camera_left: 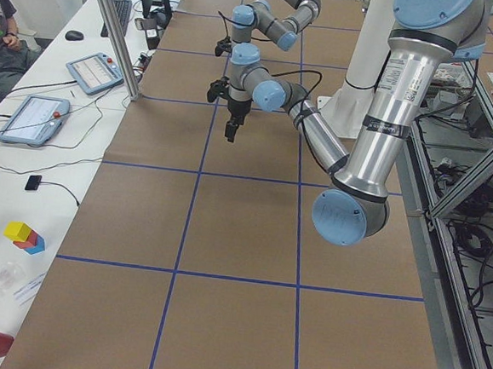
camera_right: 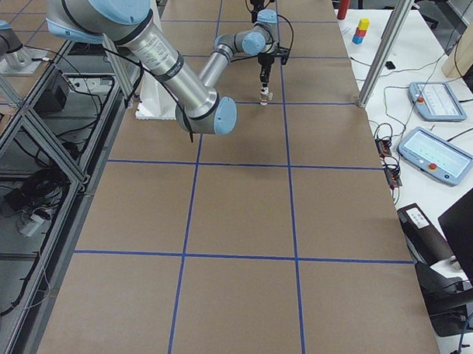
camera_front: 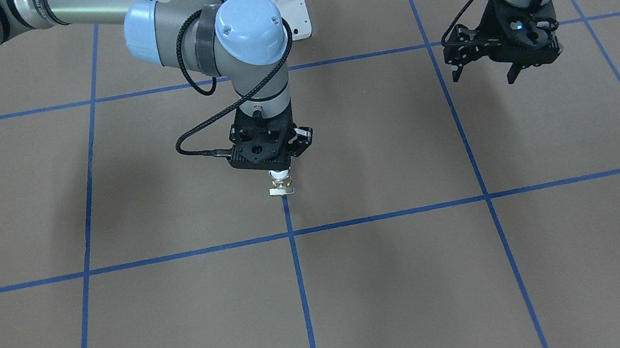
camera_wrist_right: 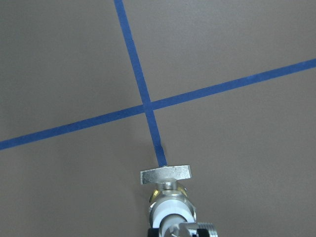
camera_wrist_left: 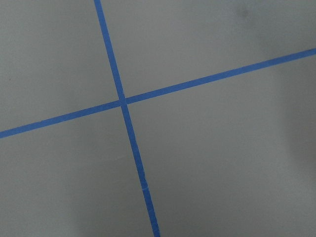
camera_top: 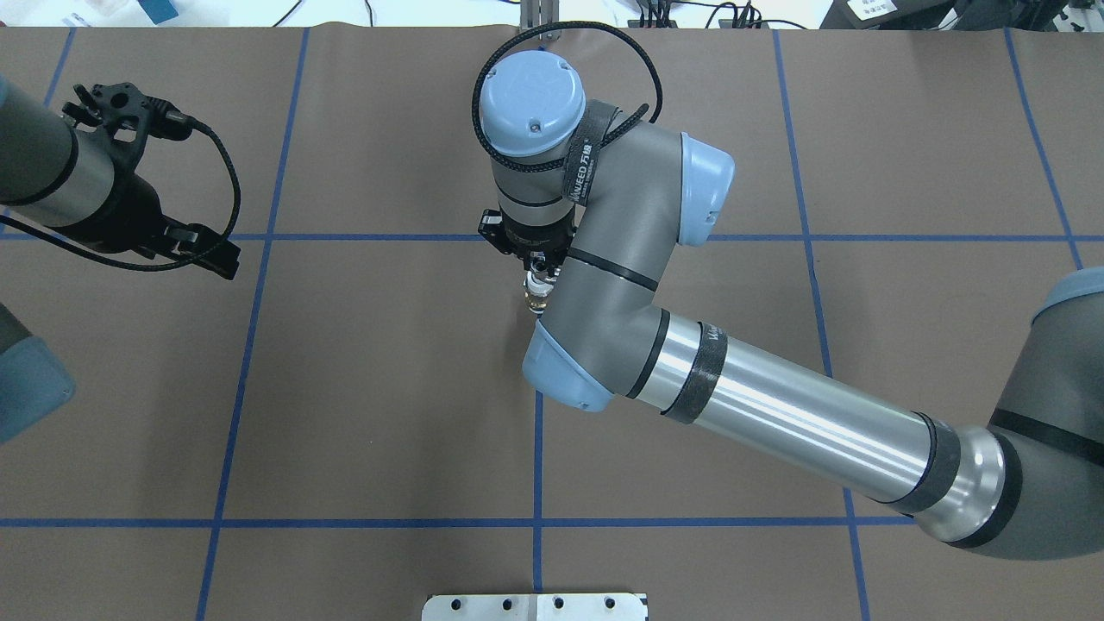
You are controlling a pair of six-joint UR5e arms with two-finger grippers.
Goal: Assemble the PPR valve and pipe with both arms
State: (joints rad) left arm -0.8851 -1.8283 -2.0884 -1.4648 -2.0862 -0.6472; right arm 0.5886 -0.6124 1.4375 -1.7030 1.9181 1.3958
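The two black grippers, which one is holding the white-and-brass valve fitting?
The black right gripper, clamped on the white-and-brass valve; the left gripper hangs empty.

The PPR valve (camera_wrist_right: pixel 169 200) is glossy white plastic and brass; its handle (camera_wrist_right: pixel 165 174) shiny metal; the table (camera_wrist_right: pixel 237 148) matt brown.

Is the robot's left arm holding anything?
No, the left end effector hangs open and empty, while the right end effector holds the PPR valve.
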